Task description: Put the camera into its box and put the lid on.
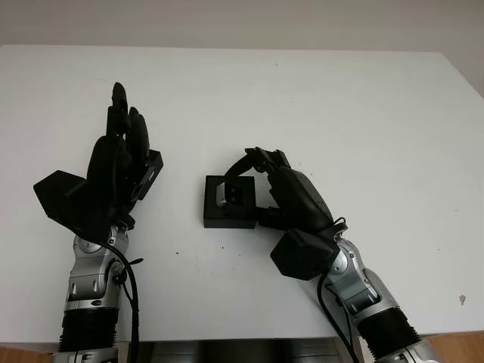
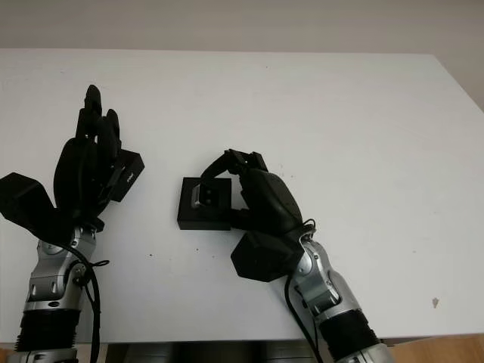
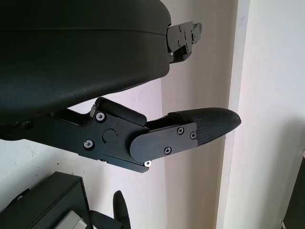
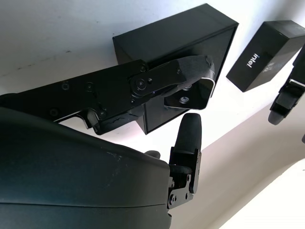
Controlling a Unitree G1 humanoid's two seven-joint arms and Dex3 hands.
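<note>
An open black box (image 1: pixel 227 215) lies on the white table (image 1: pixel 318 98) near the middle. My right hand (image 1: pixel 240 180) reaches over it from the right and is shut on the small silver camera (image 1: pixel 233 193), which sits low inside the box opening. The right wrist view shows the camera (image 4: pixel 188 98) pinched between two fingertips above the box (image 4: pixel 190 43). To the left of the box, my left hand (image 1: pixel 125 144) stands raised. It is open and empty, and the black lid (image 1: pixel 149 174), marked "intel" (image 4: pixel 267 55), is on the table beside it.
The table's front edge (image 1: pixel 249 339) runs just below both forearms. Bare white surface lies behind and to the right of the box. A small dark speck (image 1: pixel 462 299) marks the table at the far right.
</note>
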